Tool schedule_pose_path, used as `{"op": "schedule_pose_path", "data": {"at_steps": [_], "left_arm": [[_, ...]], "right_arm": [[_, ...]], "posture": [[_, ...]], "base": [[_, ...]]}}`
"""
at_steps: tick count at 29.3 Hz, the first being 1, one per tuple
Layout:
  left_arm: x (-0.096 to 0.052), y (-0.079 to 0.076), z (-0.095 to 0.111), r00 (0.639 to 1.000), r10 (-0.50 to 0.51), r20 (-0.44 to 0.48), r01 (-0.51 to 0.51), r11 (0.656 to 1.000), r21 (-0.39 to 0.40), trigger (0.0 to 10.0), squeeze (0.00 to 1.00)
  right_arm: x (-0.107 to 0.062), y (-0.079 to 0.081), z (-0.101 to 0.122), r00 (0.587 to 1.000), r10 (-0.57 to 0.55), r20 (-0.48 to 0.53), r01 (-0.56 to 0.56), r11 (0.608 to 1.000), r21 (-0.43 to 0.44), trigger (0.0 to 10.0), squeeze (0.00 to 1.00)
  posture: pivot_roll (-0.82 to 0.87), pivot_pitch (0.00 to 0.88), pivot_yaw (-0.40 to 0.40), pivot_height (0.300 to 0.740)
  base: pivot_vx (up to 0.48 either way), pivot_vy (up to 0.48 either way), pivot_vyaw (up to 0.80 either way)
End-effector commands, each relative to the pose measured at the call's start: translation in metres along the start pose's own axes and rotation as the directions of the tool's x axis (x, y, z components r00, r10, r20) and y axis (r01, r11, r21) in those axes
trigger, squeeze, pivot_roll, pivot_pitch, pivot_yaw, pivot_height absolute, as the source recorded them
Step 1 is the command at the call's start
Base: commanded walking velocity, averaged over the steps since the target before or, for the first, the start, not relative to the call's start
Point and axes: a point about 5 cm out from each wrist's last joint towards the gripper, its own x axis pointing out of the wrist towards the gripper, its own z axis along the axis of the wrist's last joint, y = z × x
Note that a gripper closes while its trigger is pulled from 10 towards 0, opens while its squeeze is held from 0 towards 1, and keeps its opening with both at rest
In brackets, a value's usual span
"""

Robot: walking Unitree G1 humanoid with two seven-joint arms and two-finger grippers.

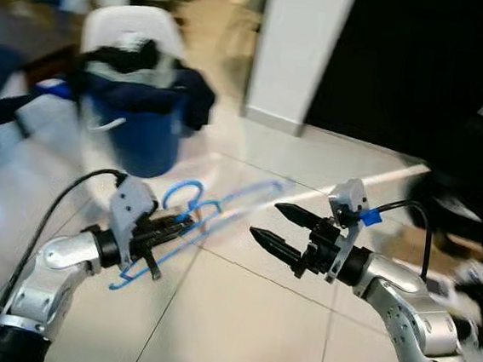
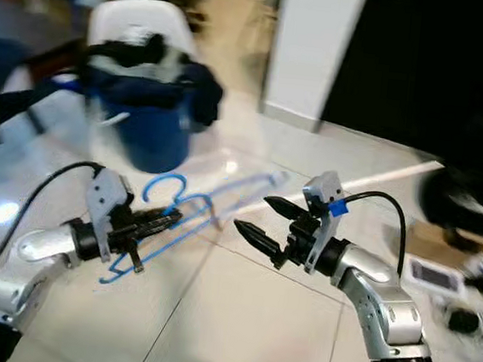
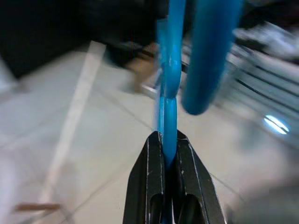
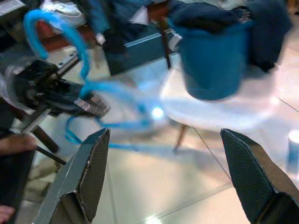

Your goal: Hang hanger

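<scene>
A blue plastic hanger (image 1: pixel 189 207) is held out in front of me above the tiled floor, blurred by motion. My left gripper (image 1: pixel 179 225) is shut on its thin blue bar (image 3: pixel 168 119), with the hook (image 1: pixel 182 194) curling up beside the fingers. To its right my right gripper (image 1: pixel 276 224) stands open at about the same height, apart from the hanger, its two black fingers (image 4: pixel 91 172) spread wide with nothing between them. In the right wrist view the hanger (image 4: pixel 84 88) and left gripper (image 4: pixel 70 100) lie across from it.
A blue bucket (image 1: pixel 139 133) heaped with dark clothes stands on a white chair (image 1: pixel 128 29) ahead on the left. A white pillar (image 1: pixel 297 49) and a dark opening (image 1: pixel 423 70) lie ahead. Dark items and cables (image 2: pixel 461 296) litter the floor at right.
</scene>
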Motion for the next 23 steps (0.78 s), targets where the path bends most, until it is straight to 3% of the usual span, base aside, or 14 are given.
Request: {"op": "schedule_pose_path", "data": {"at_steps": [1, 3, 4, 7, 10, 13, 15, 16, 17, 19, 23], "left_arm": [[-0.001, -0.009, -0.003, 0.995, -0.082, -0.052, 0.083, 0.997, 0.006, 10.0, 0.00], [-0.007, -0.018, 0.003, 0.967, -0.212, -0.143, 0.218, 0.975, 0.030, 10.0, 0.00], [-0.007, -0.018, 0.003, 0.967, -0.212, -0.143, 0.218, 0.975, 0.030, 10.0, 0.00], [-0.015, -0.017, -0.001, 0.933, -0.259, -0.252, 0.279, 0.959, 0.046, 10.0, 0.00], [-0.014, -0.016, 0.003, 0.930, -0.262, -0.257, 0.285, 0.957, 0.057, 10.0, 0.00], [-0.012, -0.016, 0.006, 0.931, -0.262, -0.254, 0.288, 0.955, 0.068, 10.0, 0.00], [-0.012, -0.016, 0.006, 0.931, -0.262, -0.254, 0.288, 0.955, 0.068, 10.0, 0.00], [-0.010, -0.016, 0.008, 0.931, -0.264, -0.252, 0.291, 0.954, 0.073, 10.0, 0.00], [-0.010, -0.016, 0.008, 0.931, -0.264, -0.252, 0.291, 0.954, 0.073, 10.0, 0.00], [-0.005, -0.020, 0.013, 0.928, -0.276, -0.248, 0.307, 0.947, 0.092, 10.0, 0.00], [-0.001, -0.022, 0.018, 0.930, -0.272, -0.246, 0.309, 0.943, 0.125, 10.0, 0.00]], "right_arm": [[0.002, 0.004, 0.007, 1.000, 0.029, 0.006, -0.028, 0.999, -0.039, 10.0, 0.00], [-0.002, 0.007, 0.022, 0.997, 0.077, 0.027, -0.075, 0.994, -0.078, 10.0, 0.00], [-0.002, 0.007, 0.022, 0.997, 0.077, 0.027, -0.075, 0.994, -0.078, 10.0, 0.00], [-0.013, 0.014, 0.049, 0.984, 0.175, 0.033, -0.169, 0.975, -0.145, 10.0, 0.00], [-0.022, 0.021, 0.055, 0.968, 0.252, -0.019, -0.251, 0.950, -0.186, 10.0, 0.00], [-0.026, 0.028, 0.054, 0.945, 0.310, -0.099, -0.325, 0.924, -0.203, 10.0, 0.00], [-0.026, 0.028, 0.054, 0.945, 0.310, -0.099, -0.325, 0.924, -0.203, 10.0, 0.00], [-0.027, 0.032, 0.048, 0.928, 0.328, -0.175, -0.360, 0.910, -0.205, 10.0, 0.00], [-0.027, 0.032, 0.048, 0.928, 0.328, -0.175, -0.360, 0.910, -0.205, 10.0, 0.00], [-0.027, 0.037, 0.036, 0.888, 0.337, -0.312, -0.409, 0.889, -0.205, 10.0, 0.00], [-0.021, 0.035, 0.030, 0.876, 0.299, -0.380, -0.403, 0.886, -0.231, 10.0, 0.00]], "posture": [[0.02, 0.135, -0.020, 0.740], [0.02, 0.131, -0.013, 0.740], [0.02, 0.131, -0.013, 0.740], [0.02, 0.127, 0.005, 0.740], [0.02, 0.127, 0.007, 0.740], [0.01, 0.128, 0.007, 0.740], [0.01, 0.128, 0.007, 0.740], [0.01, 0.125, 0.005, 0.740], [0.01, 0.125, 0.005, 0.740], [0.01, 0.118, 0.001, 0.740], [0.01, 0.116, 0.000, 0.740]], "base": [[0.000, 0.000, -0.80], [0.000, 0.000, -0.80], [0.000, 0.000, -0.80], [0.000, 0.000, -0.53], [0.000, 0.000, 0.00], [0.000, 0.000, 0.00], [0.000, 0.000, 0.00], [0.000, 0.000, 0.00], [0.000, 0.000, 0.00], [0.000, 0.000, 0.00], [0.000, 0.000, 0.00]]}}
